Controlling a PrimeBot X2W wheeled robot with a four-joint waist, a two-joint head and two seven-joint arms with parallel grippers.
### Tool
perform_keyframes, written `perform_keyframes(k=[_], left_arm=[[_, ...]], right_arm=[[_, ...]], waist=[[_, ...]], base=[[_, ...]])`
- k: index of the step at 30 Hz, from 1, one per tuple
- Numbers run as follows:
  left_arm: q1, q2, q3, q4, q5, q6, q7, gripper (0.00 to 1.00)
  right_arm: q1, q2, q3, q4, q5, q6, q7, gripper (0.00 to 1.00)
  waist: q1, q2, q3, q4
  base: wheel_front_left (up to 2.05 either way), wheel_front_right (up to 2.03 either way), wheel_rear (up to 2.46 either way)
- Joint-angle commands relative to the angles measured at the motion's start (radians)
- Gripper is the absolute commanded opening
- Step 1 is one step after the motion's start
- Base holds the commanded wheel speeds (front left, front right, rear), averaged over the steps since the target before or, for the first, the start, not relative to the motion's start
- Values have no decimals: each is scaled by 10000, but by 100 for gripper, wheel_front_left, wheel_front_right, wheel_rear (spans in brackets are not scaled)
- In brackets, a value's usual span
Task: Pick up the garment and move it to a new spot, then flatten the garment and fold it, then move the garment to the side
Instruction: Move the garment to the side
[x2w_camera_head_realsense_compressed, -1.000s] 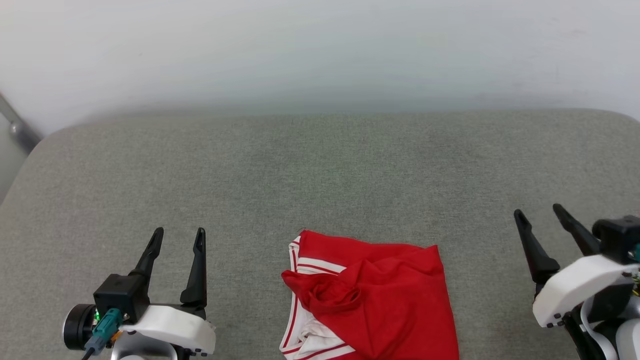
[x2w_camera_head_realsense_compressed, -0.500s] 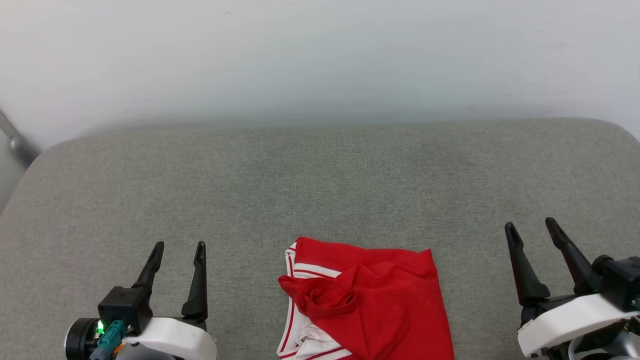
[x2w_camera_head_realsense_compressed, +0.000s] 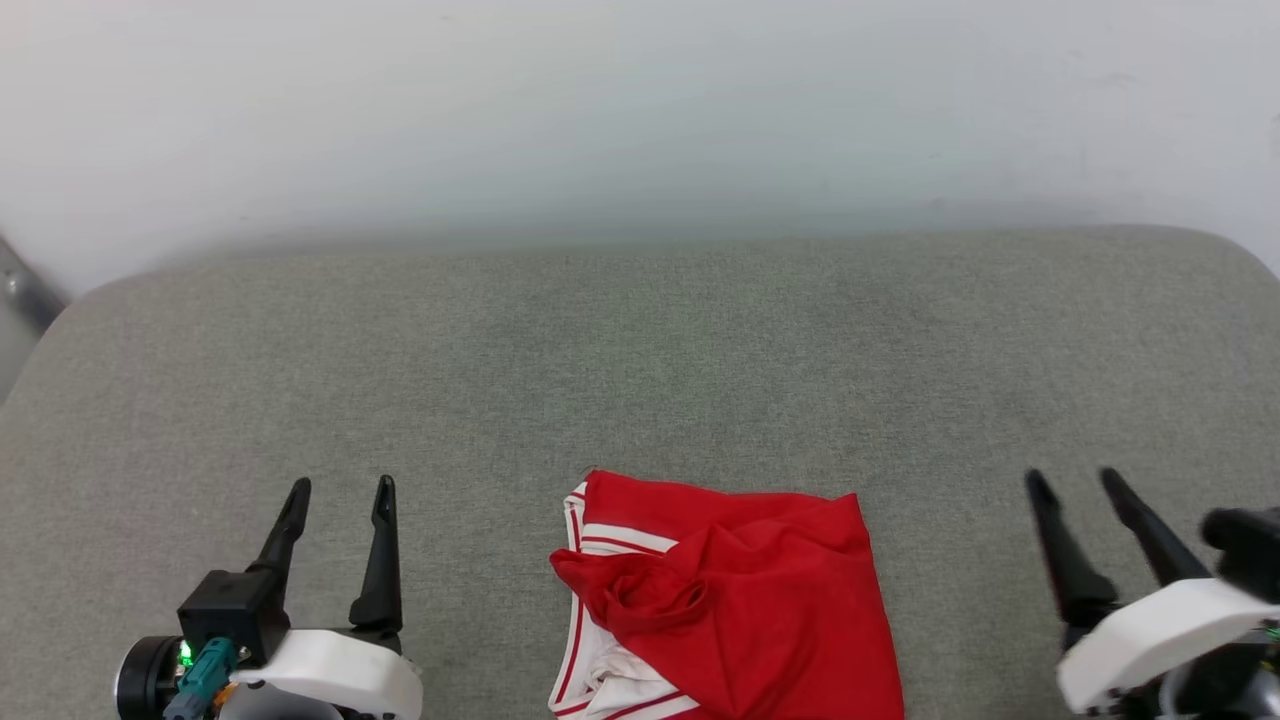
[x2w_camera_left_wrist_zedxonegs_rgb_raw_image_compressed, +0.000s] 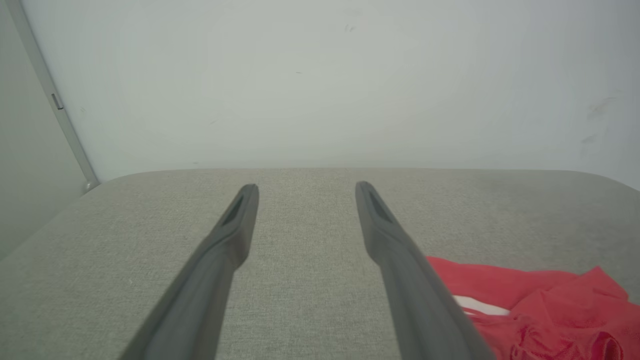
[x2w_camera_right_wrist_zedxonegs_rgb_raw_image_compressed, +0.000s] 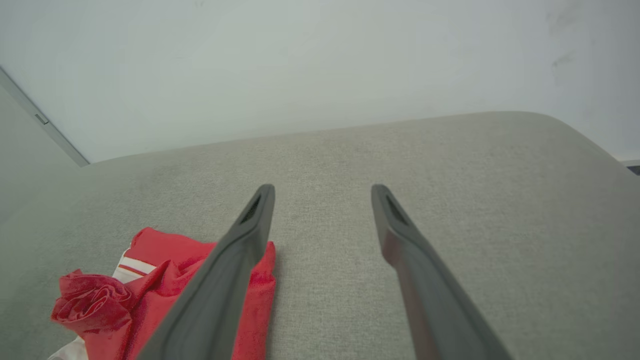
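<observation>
The garment, red with white and striped trim, lies crumpled on the grey cushion at the bottom centre of the head view, running past the lower edge. My left gripper stands open well to its left, nothing between its fingers. To the garment's right, my right gripper is open too and empty. In the left wrist view the garment shows at the lower right beyond the open left gripper. In the right wrist view the garment bunches at the lower left, beside the open right gripper.
A pale wall rises behind the cushion's rounded far edge. A grey metal bar slants at the far left. Bare cushion stretches ahead of both grippers and across the back.
The head view has shifted slightly, so the garment sits lower in the picture. My right gripper has shifted slightly and swung a little; the left has barely moved. Both stay open.
</observation>
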Motion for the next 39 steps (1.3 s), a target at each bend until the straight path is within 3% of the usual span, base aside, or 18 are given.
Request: perform_keyframes(k=[1,9,14,18,23,30,33,34,35,36,37,39], left_arm=[[-9,-1,71,-31,-23,46,-65,100],[-159,-178,368,-185,85,52,-120,100],[-350,-335,427,-235,290,-84,-146,100],[-666,-489,491,-144,381,-301,-157,100],[-1000,-693,529,8,573,-614,-161,100],[-1235,-903,651,232,795,-933,-161,100],[-1272,-945,703,335,847,-1055,-162,100],[-1276,-955,719,367,876,-1082,-162,100],[-1287,-979,731,403,904,-1098,-162,100],[-1278,-997,752,431,913,-1129,-162,100],[-1253,-1010,784,460,910,-1152,-162,100],[-1140,-1033,839,507,964,-1152,-163,100]], right_arm=[[118,6,-383,137,300,-8,500,100],[-318,-787,-2990,1162,1673,-6,4969,100],[-840,-320,-3846,1876,2822,-5,7998,100],[-1158,239,-3989,2099,3366,-5,9493,100],[-1663,453,-3540,3054,4883,-5,10097,100],[-2525,476,-1951,5321,7701,-11,9158,100],[-2770,530,-1251,6040,8144,-11,8774,100],[-2800,556,-1057,6199,8208,-11,8653,92],[-2829,565,-888,6309,8203,-11,8559,44],[-2854,570,-747,6351,8136,-11,8475,30],[-2874,569,-647,6361,8063,-14,8431,0],[-2876,540,-488,6162,7829,-12,8323,0]], waist=[[1,0,22,-19],[1,0,380,178],[1,0,820,397],[1,0,1242,604],[1,0,1690,889],[1,0,1924,1125],[1,0,1947,1196],[1,0,1939,1215],[1,0,1911,1234],[1,0,1878,1241],[1,0,1836,1237],[1,0,1727,1198]], base=[[0,0,0],[0,0,0],[0,0,0],[0,0,0],[0,0,0],[0,0,0],[0,0,0],[0,0,0],[0,0,0],[0,0,0],[0,0,0],[0,0,0]])
